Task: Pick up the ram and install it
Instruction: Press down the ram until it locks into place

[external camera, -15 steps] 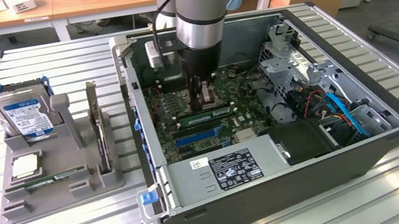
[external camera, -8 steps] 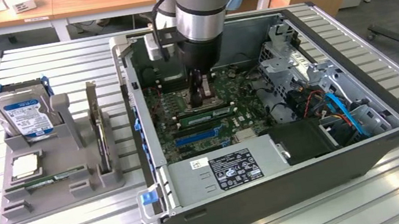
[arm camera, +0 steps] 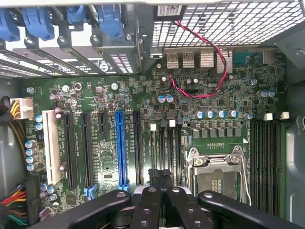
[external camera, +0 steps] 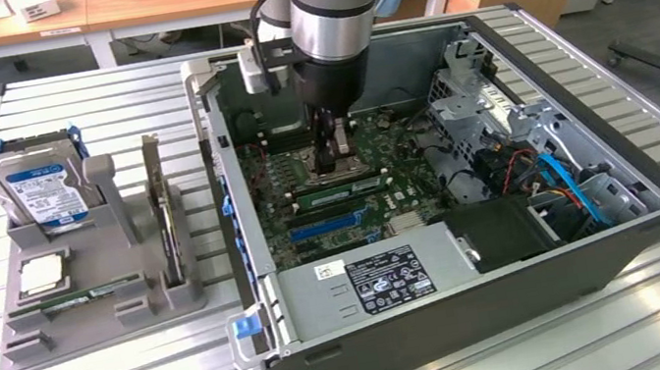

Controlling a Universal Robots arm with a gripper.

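Our gripper [external camera: 330, 167], pincers together low over the motherboard [external camera: 367, 207], seems at the seating step, which calls for squareness to the slot.

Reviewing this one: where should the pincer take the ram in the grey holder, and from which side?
Probably take the ram from straight above, mid-length along its top edge, pinching its two flat faces. It seems to stand on its long edge in a slot of the grey holder, which blocks the sides.
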